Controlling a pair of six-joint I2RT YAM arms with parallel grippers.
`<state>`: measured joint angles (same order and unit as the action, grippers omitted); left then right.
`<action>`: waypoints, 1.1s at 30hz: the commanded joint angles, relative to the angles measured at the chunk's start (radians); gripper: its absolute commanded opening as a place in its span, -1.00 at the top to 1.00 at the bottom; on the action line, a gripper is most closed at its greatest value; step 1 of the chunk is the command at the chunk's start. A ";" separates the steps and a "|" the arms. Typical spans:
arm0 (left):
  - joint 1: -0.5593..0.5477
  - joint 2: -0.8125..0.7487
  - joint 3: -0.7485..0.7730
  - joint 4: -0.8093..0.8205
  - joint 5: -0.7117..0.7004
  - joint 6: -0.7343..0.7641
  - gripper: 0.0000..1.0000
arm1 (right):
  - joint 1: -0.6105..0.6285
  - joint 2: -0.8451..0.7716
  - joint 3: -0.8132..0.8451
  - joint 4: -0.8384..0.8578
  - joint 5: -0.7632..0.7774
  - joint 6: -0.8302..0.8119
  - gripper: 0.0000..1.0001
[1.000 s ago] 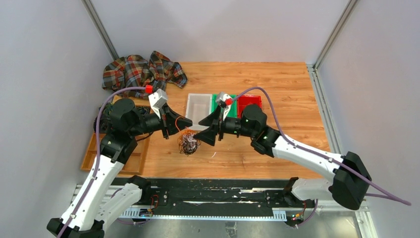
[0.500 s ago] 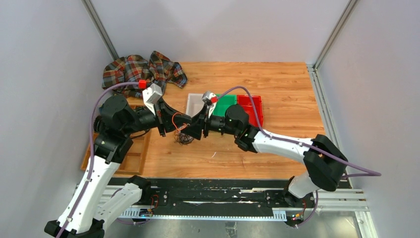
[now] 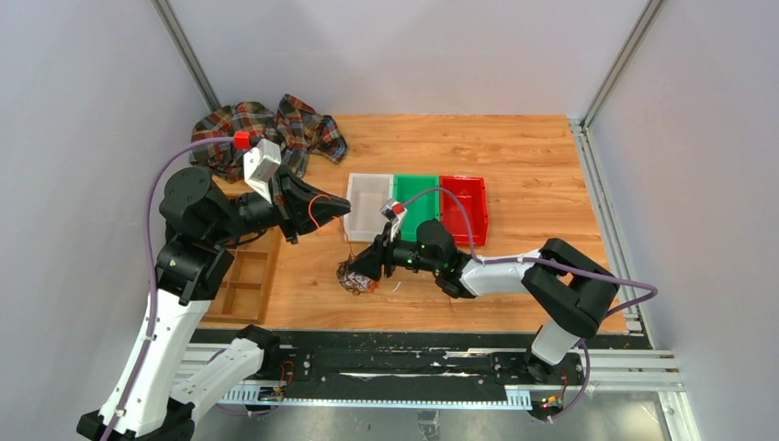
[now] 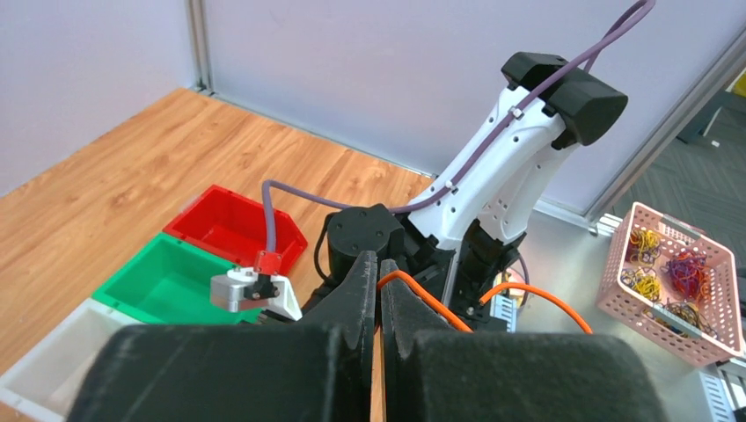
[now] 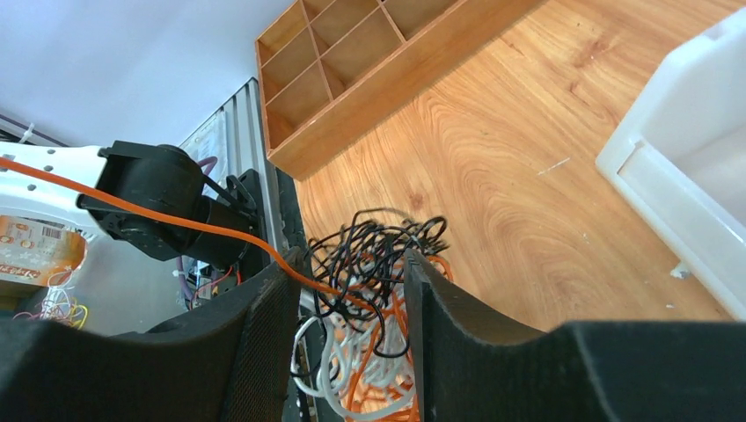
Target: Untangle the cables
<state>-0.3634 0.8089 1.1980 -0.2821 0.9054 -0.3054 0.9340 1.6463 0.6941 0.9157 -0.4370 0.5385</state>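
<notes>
Overhead, grey walls [image 3: 413, 55] enclose a wooden table [image 3: 533, 165] under tangled cables [image 3: 354, 276].

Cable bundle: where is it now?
In the top view the cable bundle hangs above the table's near middle, in front of the white bin, between the right gripper's fingers.

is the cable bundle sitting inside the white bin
No, the cable bundle is over the bare wooden table, outside the white bin.
</notes>
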 commanded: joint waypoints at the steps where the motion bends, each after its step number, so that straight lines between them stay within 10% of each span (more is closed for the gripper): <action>1: -0.008 0.011 0.068 0.038 0.014 -0.003 0.99 | 0.013 0.017 -0.036 0.078 0.037 0.029 0.05; 27: -0.007 0.243 0.661 0.100 -0.149 0.102 0.99 | 0.072 0.106 -0.057 -0.046 0.182 -0.001 0.03; 33: -0.007 0.226 0.590 0.069 -0.128 0.115 0.99 | 0.072 -0.072 -0.009 -0.229 0.229 -0.032 -0.16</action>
<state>-0.3634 1.0382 1.8465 -0.1936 0.7818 -0.2123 0.9894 1.7042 0.6460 0.8154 -0.2623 0.5270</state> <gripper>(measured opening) 0.020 0.544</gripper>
